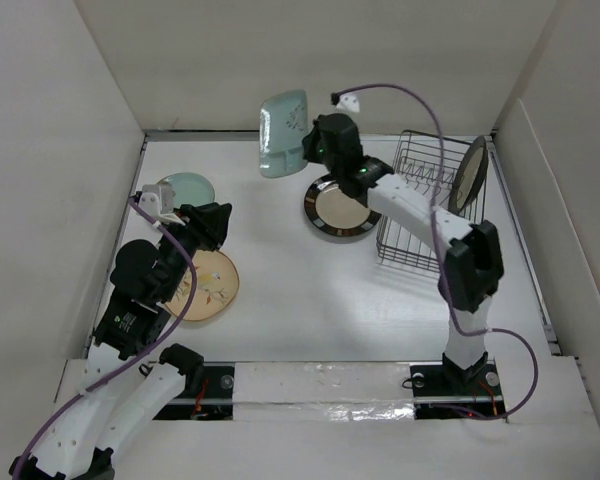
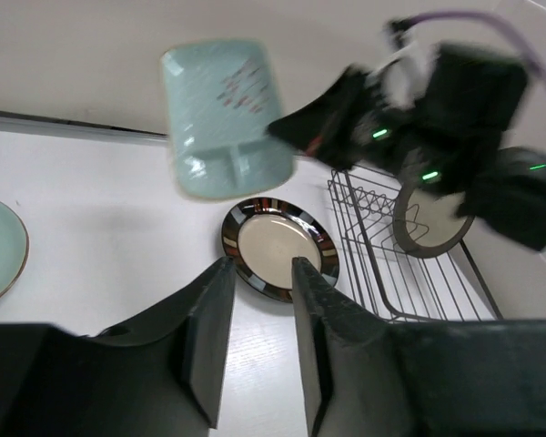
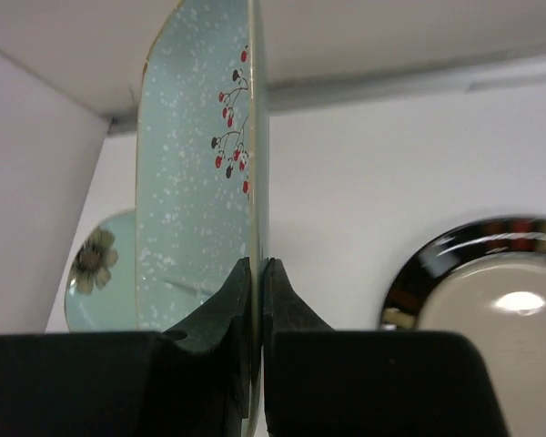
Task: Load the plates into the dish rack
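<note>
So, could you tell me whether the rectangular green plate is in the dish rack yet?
Out: the right gripper holds the rectangular green plate aloft on edge, left of the dish rack.

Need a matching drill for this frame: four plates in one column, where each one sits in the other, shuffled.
Plates
1. rectangular green plate
2. black-rimmed plate
3. grey-brown-rimmed plate
4. tan leaf plate

Places
A. standing on edge in the dish rack
B. flat on the table, by the left gripper
C. clamped in the right gripper, off the table
D. flat on the table, right beside the rack

Pairs: 1-C, 2-D, 3-A, 4-B
</note>
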`<state>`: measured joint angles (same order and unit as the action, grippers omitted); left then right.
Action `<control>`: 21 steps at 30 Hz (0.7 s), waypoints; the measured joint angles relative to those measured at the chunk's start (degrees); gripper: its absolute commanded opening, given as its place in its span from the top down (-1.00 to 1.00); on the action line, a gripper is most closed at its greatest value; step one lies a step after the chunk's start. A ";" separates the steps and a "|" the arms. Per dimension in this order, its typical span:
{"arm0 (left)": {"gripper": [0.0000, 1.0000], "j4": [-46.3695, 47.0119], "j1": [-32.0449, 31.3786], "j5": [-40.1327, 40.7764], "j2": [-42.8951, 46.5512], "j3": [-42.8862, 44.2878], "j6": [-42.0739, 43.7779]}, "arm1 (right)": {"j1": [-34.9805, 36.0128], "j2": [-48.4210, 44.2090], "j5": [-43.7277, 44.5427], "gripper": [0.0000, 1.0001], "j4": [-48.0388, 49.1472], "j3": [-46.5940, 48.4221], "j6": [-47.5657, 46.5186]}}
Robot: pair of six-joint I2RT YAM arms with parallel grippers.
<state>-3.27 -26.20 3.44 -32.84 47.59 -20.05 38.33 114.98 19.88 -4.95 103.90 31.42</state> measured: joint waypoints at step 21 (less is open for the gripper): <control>0.30 0.02 -3.39 -2.43 1.95 0.00 0.02 | -17.99 -29.07 31.89 1.00 -40.72 0.44 -24.13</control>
<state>-3.25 -29.58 1.02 -30.89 47.59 -20.03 20.34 85.91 51.77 -45.67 104.33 7.29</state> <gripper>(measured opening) 0.345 0.057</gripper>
